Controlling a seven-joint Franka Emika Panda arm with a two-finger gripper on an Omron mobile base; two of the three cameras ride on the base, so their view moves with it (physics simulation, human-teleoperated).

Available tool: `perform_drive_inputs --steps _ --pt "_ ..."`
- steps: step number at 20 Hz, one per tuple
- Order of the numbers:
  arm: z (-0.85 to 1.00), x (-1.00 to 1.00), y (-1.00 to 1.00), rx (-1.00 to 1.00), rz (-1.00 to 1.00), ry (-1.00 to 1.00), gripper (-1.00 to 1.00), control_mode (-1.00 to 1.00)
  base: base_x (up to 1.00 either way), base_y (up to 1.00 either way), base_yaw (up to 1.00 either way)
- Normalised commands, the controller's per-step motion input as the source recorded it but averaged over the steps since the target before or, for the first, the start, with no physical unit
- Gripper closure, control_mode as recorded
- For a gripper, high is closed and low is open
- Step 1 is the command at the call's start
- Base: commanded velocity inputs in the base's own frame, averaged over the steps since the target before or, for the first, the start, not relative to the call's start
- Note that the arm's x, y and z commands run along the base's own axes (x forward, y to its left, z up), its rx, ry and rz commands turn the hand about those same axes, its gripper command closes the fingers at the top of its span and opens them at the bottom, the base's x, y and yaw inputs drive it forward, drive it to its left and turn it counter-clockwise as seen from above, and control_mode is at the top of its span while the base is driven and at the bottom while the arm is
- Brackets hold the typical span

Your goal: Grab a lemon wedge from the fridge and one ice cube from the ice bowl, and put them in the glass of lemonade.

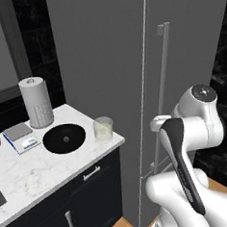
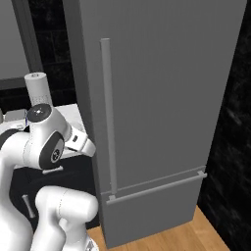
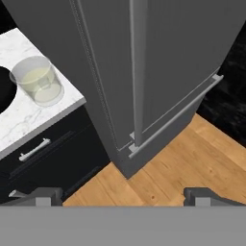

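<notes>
**Fridge shut, nothing fetched**

In front of the closed fridge [image 1: 106, 63], nothing of the task looks done: its door is shut on the lemon wedge, and the bar handle [image 2: 108, 112] is untouched. Left of it on the marble counter [image 1: 38, 174], the glass of lemonade [image 1: 103, 129] stands just right of the ice bowl [image 1: 64, 138]. The gripper [image 3: 123, 194] is spread wide, empty, touching nothing
</notes>
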Motion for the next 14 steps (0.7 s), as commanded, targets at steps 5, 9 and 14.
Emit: perform_drive_inputs --steps 5,9,14 --pt "0.26 0.00 0.00 0.00 0.06 0.00 -1.00 -1.00 0.00 0.00 0.00" --pt "0.99 0.01 -0.09 0.00 0.17 -0.05 -1.00 -1.00 0.00 0.00 0.00" --pt "1.00 0.11 -0.09 0.00 0.10 -0.04 -1.00 -1.00 0.00 0.00 0.00"
